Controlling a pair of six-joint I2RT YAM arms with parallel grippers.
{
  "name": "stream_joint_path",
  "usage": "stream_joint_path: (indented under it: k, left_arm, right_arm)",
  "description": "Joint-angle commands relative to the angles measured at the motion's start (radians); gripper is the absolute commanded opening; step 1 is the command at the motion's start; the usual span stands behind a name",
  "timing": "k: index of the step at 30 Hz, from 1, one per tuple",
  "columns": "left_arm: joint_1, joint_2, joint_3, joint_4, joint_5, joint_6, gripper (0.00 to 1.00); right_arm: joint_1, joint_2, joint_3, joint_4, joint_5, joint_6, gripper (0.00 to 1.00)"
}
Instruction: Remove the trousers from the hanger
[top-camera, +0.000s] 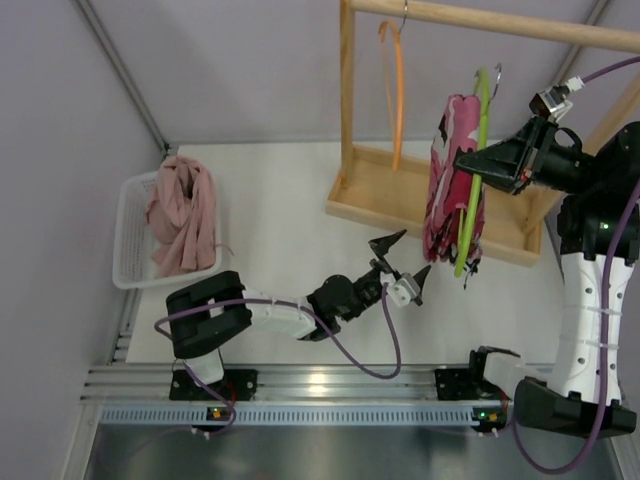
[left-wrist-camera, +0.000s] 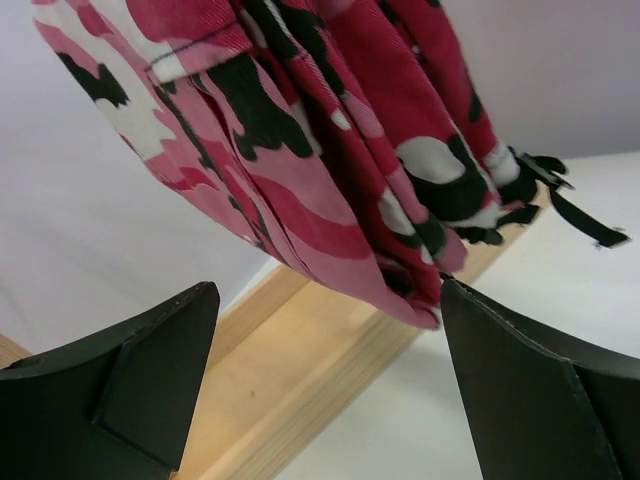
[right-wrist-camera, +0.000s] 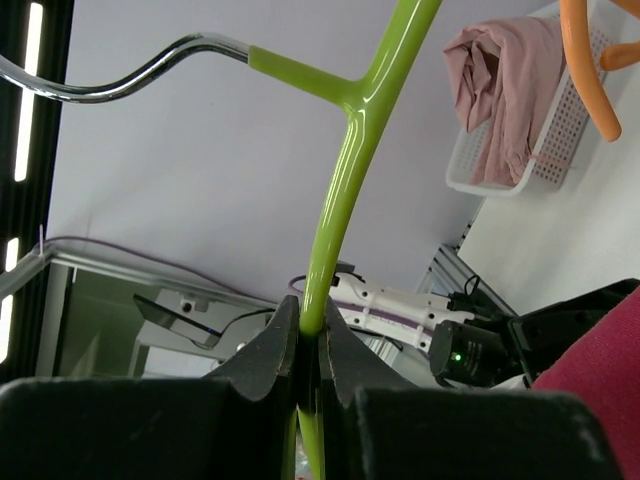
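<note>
White tabletop (top-camera: 280, 250) with wooden rack (top-camera: 346, 100): trousers (top-camera: 447, 180) draped on the hanger (top-camera: 480, 150).
Pink camouflage-patterned cloth hangs bunched over the lime-green hanger, in front of the rack. Right tool (right-wrist-camera: 310, 335) is pressed together, pinching the hanger's green arm. Left tool (top-camera: 408, 262), fingers spread wide, sits low near the trousers' lower edge; whether it touches them cannot be told.

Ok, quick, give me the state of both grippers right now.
Left gripper: open, holding nothing, close to the trousers.
Right gripper: closed on the hanger.
</note>
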Motion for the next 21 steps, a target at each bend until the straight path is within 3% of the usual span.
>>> stream_joint_path:
  k: [1, 10, 21]
  left_arm:
    - [0.000, 0.058, 0.111, 0.171, -0.094, 0.026, 0.99]
    - [0.002, 0.073, 0.108, 0.174, -0.046, -0.034, 0.99]
    - [0.009, 0.104, 0.116, 0.173, -0.126, -0.039, 0.99]
  right_arm:
    - [0.013, -0.011, 0.100, 0.067, 0.016, -0.058, 0.00]
    - [0.010, 0.016, 0.178, 0.047, 0.039, -0.067, 0.00]
    - [0.012, 0.028, 0.274, 0.030, 0.047, -0.076, 0.00]
